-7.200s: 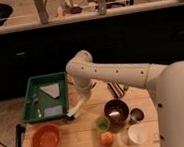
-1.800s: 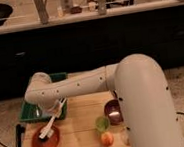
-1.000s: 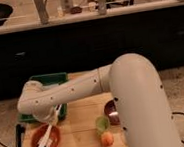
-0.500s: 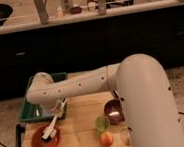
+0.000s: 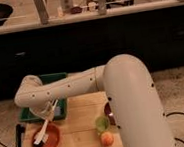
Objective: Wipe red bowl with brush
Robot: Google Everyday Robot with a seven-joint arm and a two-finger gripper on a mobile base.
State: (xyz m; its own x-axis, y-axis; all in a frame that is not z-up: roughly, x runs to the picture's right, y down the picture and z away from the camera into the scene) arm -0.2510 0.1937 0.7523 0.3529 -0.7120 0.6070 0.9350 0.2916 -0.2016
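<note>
Item: brush [image 5: 45,127], pinched at its handle top by my gripper [image 5: 52,111]; long axis slants down-left, head in bowl [image 5: 55,142] below it.

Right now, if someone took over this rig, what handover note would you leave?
The gripper hangs over the red bowl at the front left of the table, shut on the brush.
The brush is tilted: white handle up in the gripper, dark head down inside the bowl.
The green tray lies just behind.
Done: brush picked up and brought into the bowl.
Left: wiping the inside; how far that has got cannot be told.
</note>
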